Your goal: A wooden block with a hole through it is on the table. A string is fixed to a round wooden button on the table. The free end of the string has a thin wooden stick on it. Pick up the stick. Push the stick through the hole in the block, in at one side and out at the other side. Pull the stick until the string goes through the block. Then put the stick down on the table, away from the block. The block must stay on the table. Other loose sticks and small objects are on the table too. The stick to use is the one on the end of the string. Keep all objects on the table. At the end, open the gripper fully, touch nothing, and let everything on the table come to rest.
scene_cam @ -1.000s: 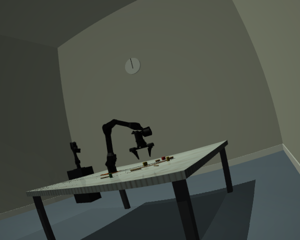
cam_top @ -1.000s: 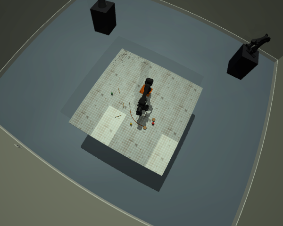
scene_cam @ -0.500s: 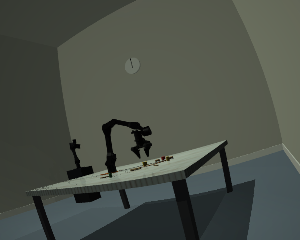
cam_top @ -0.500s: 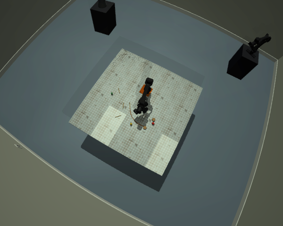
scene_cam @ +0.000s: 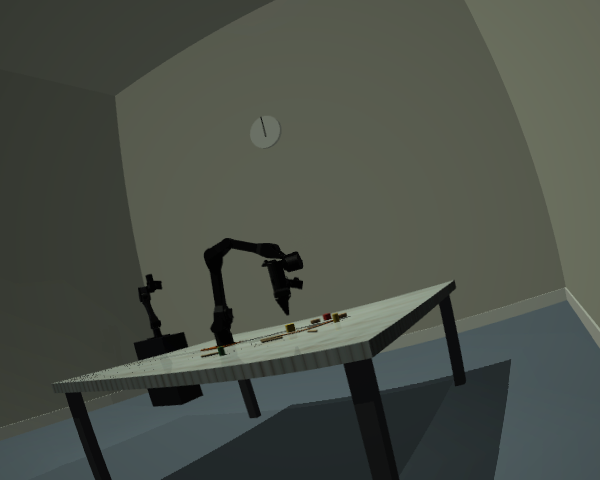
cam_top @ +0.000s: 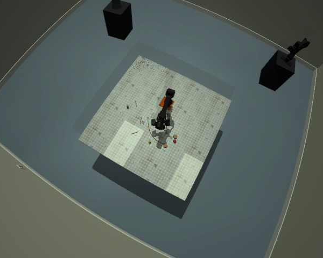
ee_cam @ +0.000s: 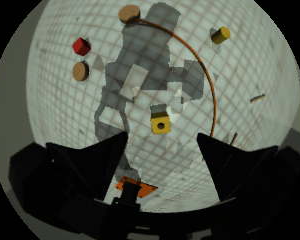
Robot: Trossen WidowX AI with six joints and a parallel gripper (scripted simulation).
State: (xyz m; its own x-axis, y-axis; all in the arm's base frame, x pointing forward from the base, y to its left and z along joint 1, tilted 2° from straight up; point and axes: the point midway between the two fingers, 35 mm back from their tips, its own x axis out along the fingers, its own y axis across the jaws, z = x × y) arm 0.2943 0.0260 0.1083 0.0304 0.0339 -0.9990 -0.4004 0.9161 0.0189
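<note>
The wooden block [ee_cam: 160, 118] [scene_cam: 290, 327] is yellow with a dark hole in one face. It sits on the table [cam_top: 200, 110]; the arm hides it in the top view. My gripper [ee_cam: 162, 135] [scene_cam: 287, 313] is open and empty, above the table, with the block showing between its fingers in the wrist view. The brown string [ee_cam: 214, 107] [cam_top: 149, 130] curves around one side of the block from the round button [ee_cam: 129, 14] [cam_top: 165, 145]. Its stick end [cam_top: 148, 119] lies on the table; a finger mostly hides it in the wrist view.
A second round disc [ee_cam: 80, 71] [cam_top: 175, 136] lies near a red cube [ee_cam: 81, 46] [cam_top: 174, 141]. A yellow cylinder [ee_cam: 221, 35] [cam_top: 149, 141] is outside the string's curve. Loose sticks [cam_top: 140, 120] [cam_top: 134, 133] [cam_top: 135, 103] and a green object [cam_top: 127, 106] lie farther off. The arm's orange base plate [ee_cam: 146, 190] is behind the block.
</note>
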